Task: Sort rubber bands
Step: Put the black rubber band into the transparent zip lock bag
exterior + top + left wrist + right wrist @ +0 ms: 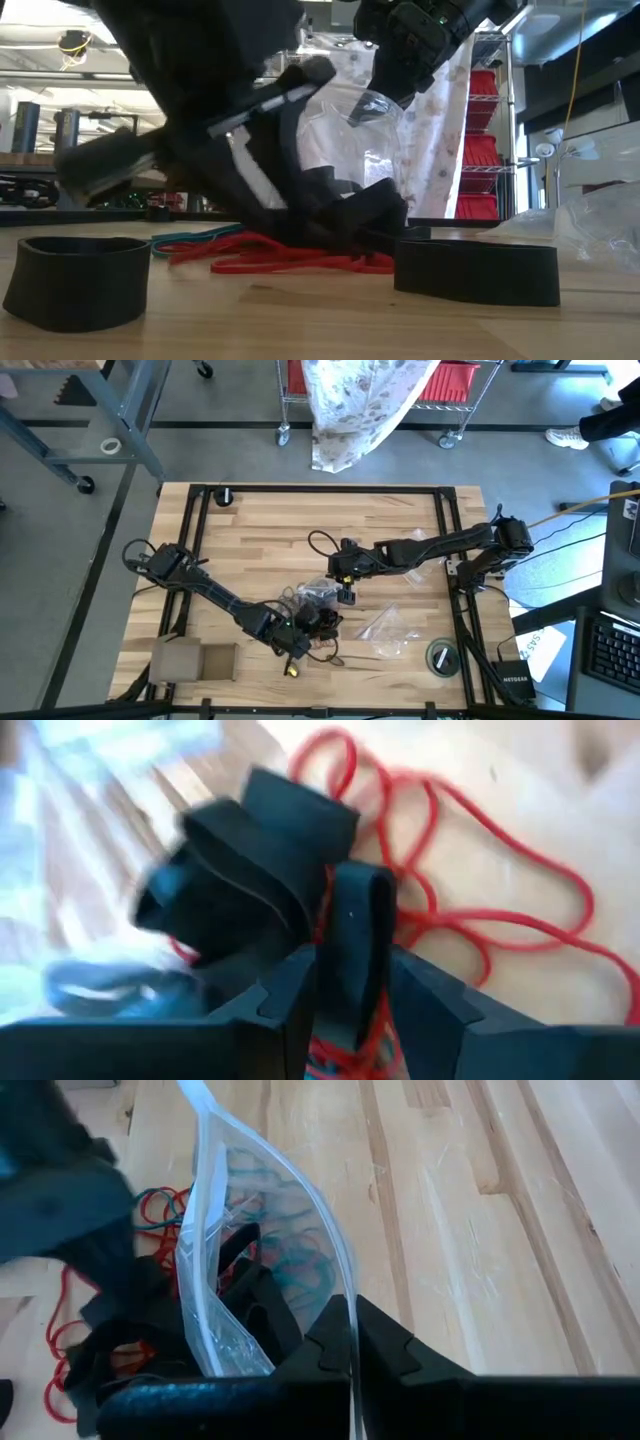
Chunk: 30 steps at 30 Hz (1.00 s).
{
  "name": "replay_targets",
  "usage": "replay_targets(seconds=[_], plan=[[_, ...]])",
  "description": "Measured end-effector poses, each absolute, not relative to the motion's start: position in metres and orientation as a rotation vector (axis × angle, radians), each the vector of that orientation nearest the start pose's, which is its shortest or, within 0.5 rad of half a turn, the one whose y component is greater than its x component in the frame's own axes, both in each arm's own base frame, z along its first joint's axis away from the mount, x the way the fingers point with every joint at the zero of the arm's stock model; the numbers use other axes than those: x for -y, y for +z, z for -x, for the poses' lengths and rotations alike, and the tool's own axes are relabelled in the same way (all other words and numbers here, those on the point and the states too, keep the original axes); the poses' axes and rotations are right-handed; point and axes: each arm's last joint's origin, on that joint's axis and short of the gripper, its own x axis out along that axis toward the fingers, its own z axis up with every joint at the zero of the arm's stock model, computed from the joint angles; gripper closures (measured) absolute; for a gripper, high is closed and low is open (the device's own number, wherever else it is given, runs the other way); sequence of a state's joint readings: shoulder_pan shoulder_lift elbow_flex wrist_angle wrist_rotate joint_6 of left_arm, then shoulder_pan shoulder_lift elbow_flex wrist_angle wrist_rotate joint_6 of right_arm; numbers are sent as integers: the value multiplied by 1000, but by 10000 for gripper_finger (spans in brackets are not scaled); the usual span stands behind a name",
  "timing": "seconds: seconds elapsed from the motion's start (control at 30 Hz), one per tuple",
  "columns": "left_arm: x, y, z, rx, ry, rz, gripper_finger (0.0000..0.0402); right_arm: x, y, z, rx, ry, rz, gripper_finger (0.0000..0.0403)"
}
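right gripper (352, 1342) pinching clear bag (215, 1295) | teal rubber bands (290, 1260) inside

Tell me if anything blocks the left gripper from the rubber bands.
Nothing visible does. The left gripper already has a wide black band between its fingers, over the red bands. The right gripper holds the clear bag nearby.

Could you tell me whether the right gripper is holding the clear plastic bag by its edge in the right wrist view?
Yes, the right gripper has its fingers shut on the rim of the clear plastic bag, which stands up from between them.
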State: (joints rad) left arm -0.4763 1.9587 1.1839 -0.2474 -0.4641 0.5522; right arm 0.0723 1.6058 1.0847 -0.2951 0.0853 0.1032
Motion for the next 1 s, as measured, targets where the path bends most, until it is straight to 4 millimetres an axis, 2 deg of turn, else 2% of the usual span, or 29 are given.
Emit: replay_targets(seconds=[0.1, 0.27, 0.4, 0.5, 0.73, 0.87, 1.0], plan=[[166, 144, -350, -874, -258, -961, 316, -22, 227, -337, -812, -54, -33, 402], [166, 144, -350, -880, -230, -901, 390, -22, 227, -337, -811, -54, -33, 402], [166, 144, -350, -885, -210, -872, 397, -22, 227, -337, -811, -54, -33, 402], [167, 152, -350, -889, -195, -838, 399, -22, 227, -337, -812, -54, -34, 402], [162, 207, -344, -778, -81, -746, 400, -22, 227, -337, -810, -56, -37, 402], [146, 241, -338, -698, 41, -660, 400, -22, 227, -337, -811, -56, -37, 402], [125, 264, -336, -646, 174, -624, 401, -22, 227, -337, -809, -56, -37, 402]])
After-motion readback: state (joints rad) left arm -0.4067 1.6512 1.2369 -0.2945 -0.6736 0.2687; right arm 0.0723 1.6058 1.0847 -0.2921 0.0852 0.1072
